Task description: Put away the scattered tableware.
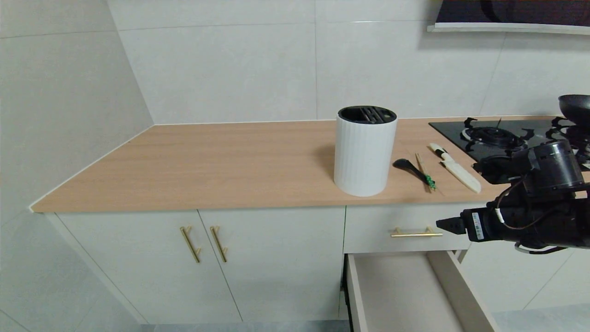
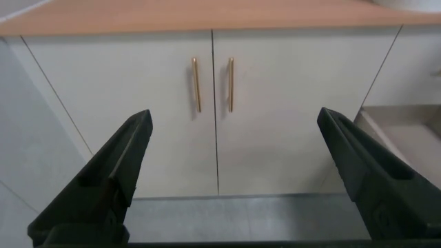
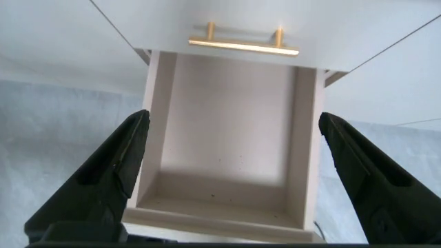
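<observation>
Wooden countertop (image 1: pixel 207 161): white ribbed holder (image 1: pixel 365 157) with black slotted top, upright, just left of the tableware. Gas hob (image 1: pixel 502 136) at far right.
Below: 2 cupboard doors (image 1: pixel 258 263) with brass handles; drawer (image 1: pixel 396 286) pulled open.
Right gripper (image 3: pixel 233 117) over the open drawer, jaws wide, holding nothing. Left gripper (image 2: pixel 233 117) facing the doors, jaws wide.
Tableware, between holder and hob: black spoon (image 1: pixel 408 167); 1 pair of wooden chopsticks (image 1: pixel 421 168), green at near end, possibly a band; cream knife (image 1: pixel 455 168).

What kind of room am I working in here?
Most likely a home kitchen: a gas stove set into a wooden counter, cupboards with an open drawer below, and a knife beside a white utensil holder.
</observation>
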Controlling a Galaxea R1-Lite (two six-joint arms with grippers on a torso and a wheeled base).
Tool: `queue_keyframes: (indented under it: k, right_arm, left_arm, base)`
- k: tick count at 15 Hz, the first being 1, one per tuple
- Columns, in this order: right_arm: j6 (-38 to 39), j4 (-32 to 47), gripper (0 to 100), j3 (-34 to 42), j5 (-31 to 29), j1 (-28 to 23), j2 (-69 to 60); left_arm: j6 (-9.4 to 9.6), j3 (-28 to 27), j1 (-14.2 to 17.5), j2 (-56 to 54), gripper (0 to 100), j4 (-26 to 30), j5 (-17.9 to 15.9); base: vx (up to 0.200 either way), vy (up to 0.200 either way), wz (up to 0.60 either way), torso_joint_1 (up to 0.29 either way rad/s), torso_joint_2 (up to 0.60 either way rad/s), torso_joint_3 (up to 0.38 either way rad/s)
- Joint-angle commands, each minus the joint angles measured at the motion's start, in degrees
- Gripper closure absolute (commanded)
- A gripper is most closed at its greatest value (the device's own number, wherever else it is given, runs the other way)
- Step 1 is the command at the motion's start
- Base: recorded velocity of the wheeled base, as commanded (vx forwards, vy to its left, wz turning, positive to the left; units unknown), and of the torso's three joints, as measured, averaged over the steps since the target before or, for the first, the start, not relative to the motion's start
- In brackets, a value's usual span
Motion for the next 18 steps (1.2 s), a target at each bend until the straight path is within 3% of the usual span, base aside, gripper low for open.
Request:
queue_keyframes:
  k: [1, 7, 10, 14, 18]
  right_arm:
    - [0.01, 0.01, 0, -0.05, -0.01, 0.0, 0.83]
    - [-0.16, -5.79, 0, -0.67, -0.19, 0.0, 3.81]
    - [0.45, -7.29, 0, -6.47, -0.89, 0.0, 7.24]
    - [8.89, -6.76, 0, -14.73, -9.77, 0.08, 15.59]
    - [11.7, -7.2, 0, -18.42, -12.93, 0.0, 21.83]
  left_arm:
    - [-0.02, 0.02, 0.0, 0.0, 0, -0.03, 0.01]
    - [-0.02, 0.02, 0.0, 0.0, 0, -0.03, 0.01]
    - [-0.02, -0.07, 0.0, 0.0, 0, -0.03, 0.01]
    - [-0.02, 0.02, 0.0, 0.0, 0, -0.03, 0.01]
    - [-0.02, 0.02, -0.09, 0.0, 0, -0.03, 0.01]
  base:
    - [0.0, 0.0, 0.0, 0.227, -0.52, -0.286]
    - [0.0, 0.0, 0.0, 0.072, -0.16, -0.088]
    - [0.0, 0.0, 0.0, 0.0, 0.0, 0.0]
    - [0.0, 0.0, 0.0, 0.0, 0.0, 0.0]
    - [0.0, 0.0, 0.0, 0.0, 0.0, 0.0]
